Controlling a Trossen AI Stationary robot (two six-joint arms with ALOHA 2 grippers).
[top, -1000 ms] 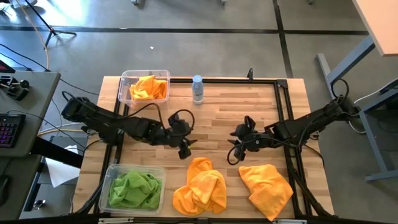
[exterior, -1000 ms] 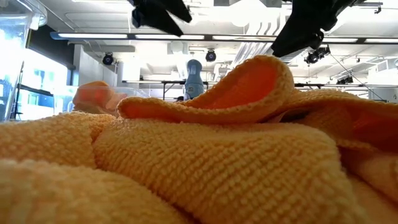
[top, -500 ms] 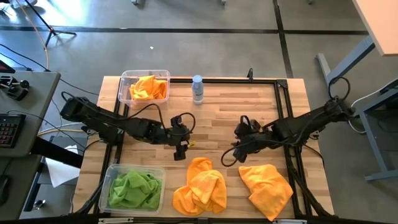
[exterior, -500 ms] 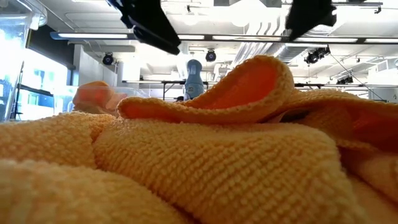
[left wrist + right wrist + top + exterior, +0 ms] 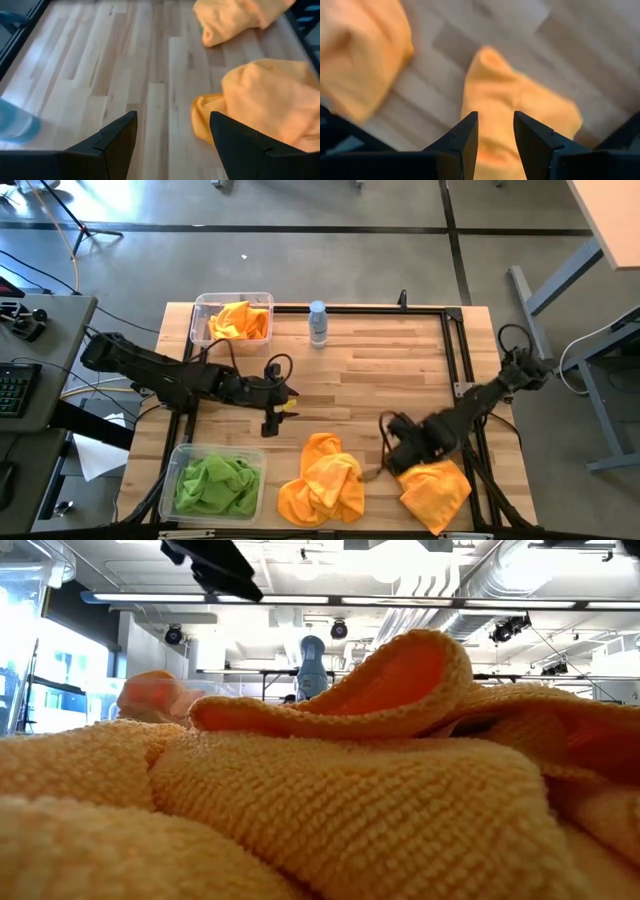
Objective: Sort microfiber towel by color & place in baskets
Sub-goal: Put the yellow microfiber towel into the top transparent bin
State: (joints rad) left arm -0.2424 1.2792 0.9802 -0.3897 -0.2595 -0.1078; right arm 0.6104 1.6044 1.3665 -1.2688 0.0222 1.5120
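Sitting centre frame on a grey concrete floor, the wood-plank table (image 5: 400,360) has a black frame, a bottle (image 5: 318,323) at its top edge and a desk with keyboard (image 5: 14,387) at far left. Orange towel (image 5: 241,320) fills the upper-left bin (image 5: 200,308), green towel (image 5: 215,485) the lower-left bin (image 5: 180,452); a crumpled orange towel (image 5: 321,485) and a flatter one (image 5: 435,490) lie bottom centre and bottom right. Left gripper (image 5: 270,418) hangs released mid-left over bare wood; right gripper (image 5: 392,460) is parted directly over the flatter towel's upper-left corner, grasping nothing.
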